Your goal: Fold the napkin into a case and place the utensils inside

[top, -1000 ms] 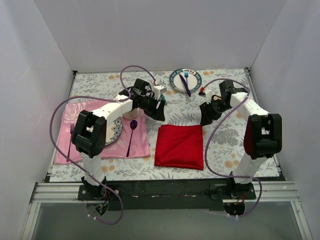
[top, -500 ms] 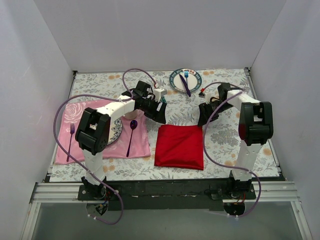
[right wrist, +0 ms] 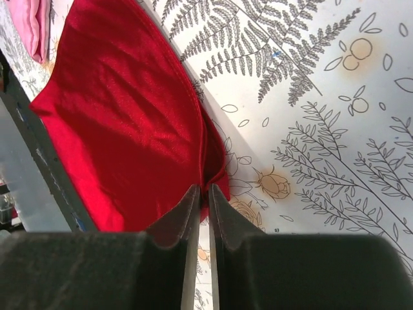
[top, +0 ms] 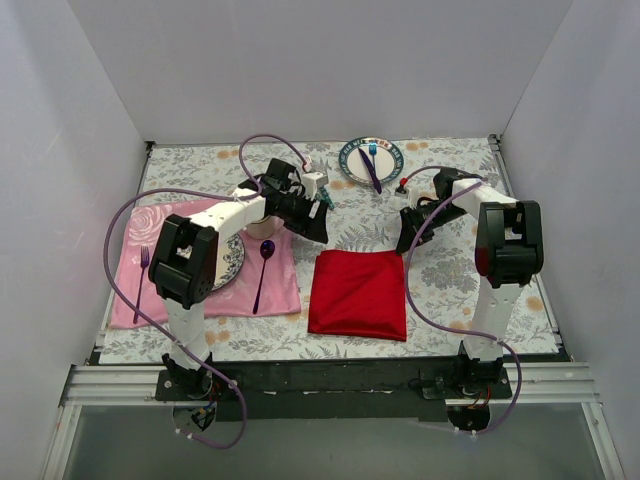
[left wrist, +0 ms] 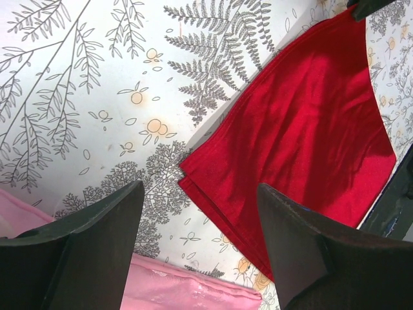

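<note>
The red napkin (top: 358,293) lies folded into a rectangle on the floral tablecloth, near the front middle. My right gripper (top: 405,240) is at its far right corner. In the right wrist view the jaws (right wrist: 201,188) are pressed together on a raised fold of the napkin (right wrist: 122,123). My left gripper (top: 318,228) hovers over the far left corner, open. Its fingers (left wrist: 200,187) straddle the edge of the napkin (left wrist: 310,129) without touching it. The utensils are visible.
A pink placemat (top: 200,290) lies left of the napkin with a plate (top: 232,265), a purple spoon (top: 262,268) and a purple fork (top: 142,268) on it. A second plate (top: 350,168) at the back holds a blue fork and a purple knife. White walls enclose three sides.
My right gripper has closed on the napkin's far right corner, and the right arm's elbow has swung in. The left gripper has opened a little wider and stays near the far left corner.
</note>
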Motion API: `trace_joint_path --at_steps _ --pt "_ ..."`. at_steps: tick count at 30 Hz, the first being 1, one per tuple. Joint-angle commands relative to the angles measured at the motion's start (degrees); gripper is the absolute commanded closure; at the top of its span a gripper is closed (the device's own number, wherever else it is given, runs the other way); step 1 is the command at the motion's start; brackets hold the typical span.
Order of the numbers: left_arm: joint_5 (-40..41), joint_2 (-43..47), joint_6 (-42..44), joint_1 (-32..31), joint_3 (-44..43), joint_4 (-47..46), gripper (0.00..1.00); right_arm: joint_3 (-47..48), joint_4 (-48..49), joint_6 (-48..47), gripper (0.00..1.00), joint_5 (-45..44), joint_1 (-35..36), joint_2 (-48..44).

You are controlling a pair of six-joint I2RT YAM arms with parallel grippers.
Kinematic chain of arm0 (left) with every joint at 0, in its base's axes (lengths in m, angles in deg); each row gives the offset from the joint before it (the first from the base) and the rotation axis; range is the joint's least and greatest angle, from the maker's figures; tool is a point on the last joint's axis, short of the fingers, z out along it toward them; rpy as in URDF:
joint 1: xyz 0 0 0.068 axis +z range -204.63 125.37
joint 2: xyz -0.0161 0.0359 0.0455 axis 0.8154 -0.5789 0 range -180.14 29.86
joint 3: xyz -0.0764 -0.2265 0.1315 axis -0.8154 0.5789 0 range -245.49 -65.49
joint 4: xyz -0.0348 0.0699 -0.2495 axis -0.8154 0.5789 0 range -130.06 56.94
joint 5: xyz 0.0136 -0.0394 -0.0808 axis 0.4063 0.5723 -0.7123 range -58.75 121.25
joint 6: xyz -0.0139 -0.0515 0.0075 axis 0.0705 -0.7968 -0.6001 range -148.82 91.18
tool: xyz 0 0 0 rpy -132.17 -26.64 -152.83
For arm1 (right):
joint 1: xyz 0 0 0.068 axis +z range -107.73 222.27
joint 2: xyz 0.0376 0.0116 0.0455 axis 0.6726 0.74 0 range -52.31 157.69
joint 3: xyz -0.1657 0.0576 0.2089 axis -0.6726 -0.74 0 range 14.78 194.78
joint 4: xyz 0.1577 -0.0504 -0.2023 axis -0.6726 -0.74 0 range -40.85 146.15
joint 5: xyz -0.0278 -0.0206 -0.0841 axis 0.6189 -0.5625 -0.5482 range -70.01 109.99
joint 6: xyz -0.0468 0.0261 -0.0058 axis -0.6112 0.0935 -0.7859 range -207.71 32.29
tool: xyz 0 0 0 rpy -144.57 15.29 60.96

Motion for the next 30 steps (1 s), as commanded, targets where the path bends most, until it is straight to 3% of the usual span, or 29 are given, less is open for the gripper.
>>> trace_joint_path --at_steps 1,6,12,22,30 --pt "0.3 0.7 0.2 0.7 -2.0 -0.3 0.30 1.6 -2.7 -2.5 0.86 2.6 0.0 -2.1" --pt "-2.6 0.1 1.5 1.0 -2.2 -0.3 0.26 0.4 -1.2 -3.7 0.99 1.6 1.1 -4.4" --pt "-12.3 0.7 11.4 1.0 -0.4 -4.7 0.02 -4.1 2.8 -7.5 0.99 1.4 3.3 -10.1" --pt "-27.9 -6.3 26.1 0.3 -2.9 -8.5 0.02 -8.4 5.5 -14.2 0.99 0.8 4.8 -15.3" --pt "-26.8 -14.4 31.4 -3.0 -8.8 -7.3 0.05 -11.2 6.7 -19.9 0.99 0.4 6.9 -18.6"
